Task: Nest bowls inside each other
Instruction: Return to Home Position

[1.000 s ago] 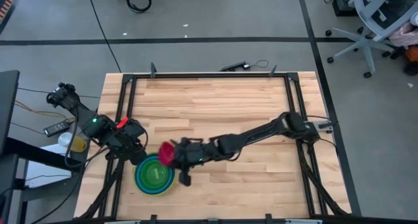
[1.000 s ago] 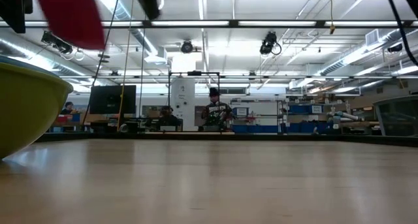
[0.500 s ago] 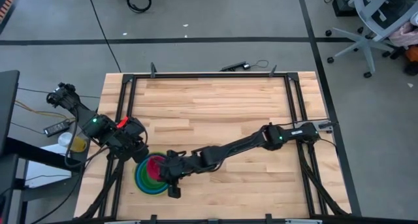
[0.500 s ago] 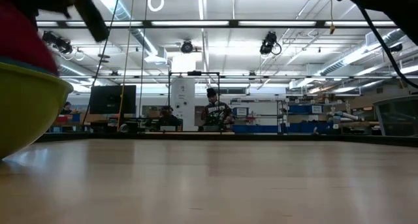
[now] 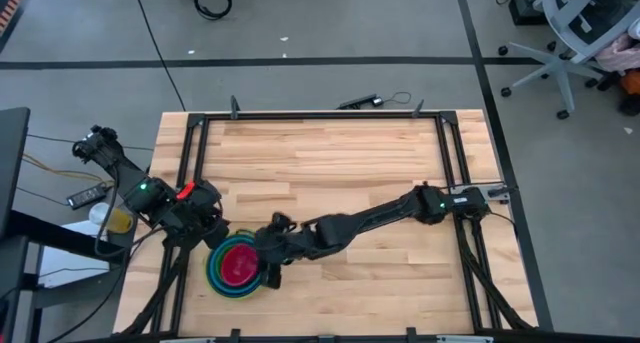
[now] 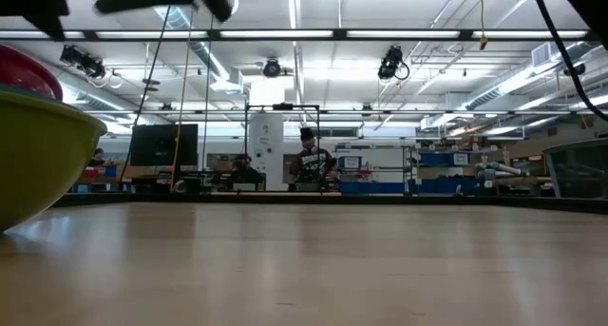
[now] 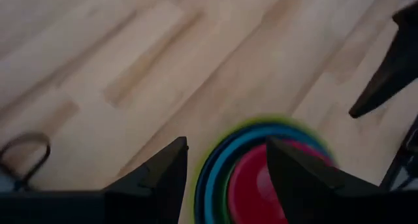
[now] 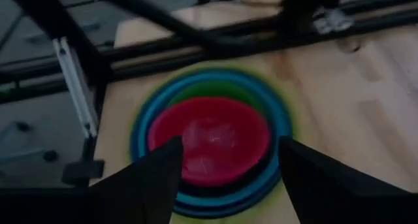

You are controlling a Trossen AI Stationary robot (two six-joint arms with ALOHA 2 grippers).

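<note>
The bowls [image 5: 237,267] stand nested as one stack near the table's near-left corner: yellow-green outermost [image 6: 38,155], then light blue and blue rings [image 8: 274,113], green [image 8: 215,90], and the magenta-red bowl [image 8: 209,142] innermost. The red bowl rests in the green one and its rim rises above the stack [image 6: 24,74]. My right gripper [image 5: 268,253] hovers open above the right part of the stack, with nothing between its fingers [image 8: 313,178]. My left gripper [image 7: 225,165] hangs open above the stack's far-left side [image 5: 205,228].
Black frame rails [image 5: 190,183] run along the table's left, far and right edges, close to the stack on the left. The bare wooden tabletop [image 5: 340,163] stretches from the stack toward the far and right sides. People sit in the room beyond the table [image 6: 309,160].
My right gripper carried the tilted magenta-red bowl toward the near-left, lowered it into the green bowl, opened and let go. It then drew back a little toward the right. The red bowl now sits in the stack; the other bowls have stayed where they were.
</note>
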